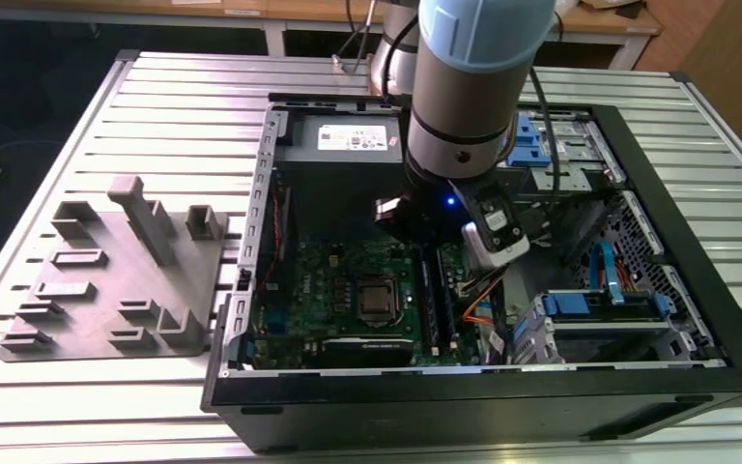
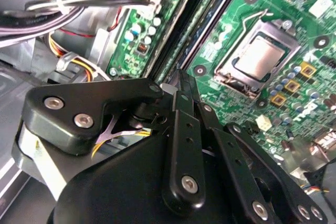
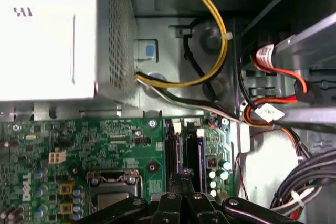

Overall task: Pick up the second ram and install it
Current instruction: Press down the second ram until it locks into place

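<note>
I see the slatted metal tabletop [image 1: 113, 116] carrying an open black computer case [image 1: 500, 406], with a grey parts holder [image 1: 113, 280] lying just beside it on the exterior view's left. My arm [image 1: 468, 87] reaches down into the case, above the green motherboard [image 1: 332, 280]. The grey power supply [image 1: 339, 140] sits at the far end of the case, and in the first wrist view its pale side [image 3: 47, 35] stands over the board, with yellow, red and black cables [image 3: 210, 35] running past it. The processor socket [image 2: 260, 59] shows near the long black memory slots [image 3: 184, 153].

The gripper [image 2: 185, 90] hangs right over those slots, its fingers [image 2: 184, 129] drawn together to a narrow point. I cannot tell whether a thin board is pinched between them. In the first wrist view one slot carries a blue-edged stick, which I take to be the second ram [image 3: 200, 156], seated upright beside the gripper's tip.
</note>
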Available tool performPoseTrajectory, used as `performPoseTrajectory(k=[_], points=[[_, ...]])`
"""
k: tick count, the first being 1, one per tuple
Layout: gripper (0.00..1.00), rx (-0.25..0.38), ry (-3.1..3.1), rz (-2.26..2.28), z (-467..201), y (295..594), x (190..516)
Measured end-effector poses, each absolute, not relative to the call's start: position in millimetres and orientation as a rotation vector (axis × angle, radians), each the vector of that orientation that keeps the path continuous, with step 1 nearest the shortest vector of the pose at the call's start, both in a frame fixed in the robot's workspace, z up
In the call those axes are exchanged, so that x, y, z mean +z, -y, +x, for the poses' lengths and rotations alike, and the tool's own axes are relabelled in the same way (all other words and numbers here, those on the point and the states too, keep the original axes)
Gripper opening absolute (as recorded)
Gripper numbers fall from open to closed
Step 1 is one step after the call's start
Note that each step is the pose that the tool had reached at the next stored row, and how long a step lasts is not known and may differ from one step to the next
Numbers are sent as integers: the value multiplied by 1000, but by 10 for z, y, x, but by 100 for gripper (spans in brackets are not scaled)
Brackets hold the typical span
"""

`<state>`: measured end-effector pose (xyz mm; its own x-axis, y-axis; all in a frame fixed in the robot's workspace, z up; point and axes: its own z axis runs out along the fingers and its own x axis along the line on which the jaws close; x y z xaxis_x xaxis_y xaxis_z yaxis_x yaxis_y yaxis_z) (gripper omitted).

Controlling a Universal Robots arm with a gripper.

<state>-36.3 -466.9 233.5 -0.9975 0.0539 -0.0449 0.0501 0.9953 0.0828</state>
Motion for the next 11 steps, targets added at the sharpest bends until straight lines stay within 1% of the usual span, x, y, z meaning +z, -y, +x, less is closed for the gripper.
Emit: performPoseTrajectory(k=[5,11], points=[[7,127,-3091,81,-362,4602,2331],[7,127,-3091,81,-363,4645,2331]])
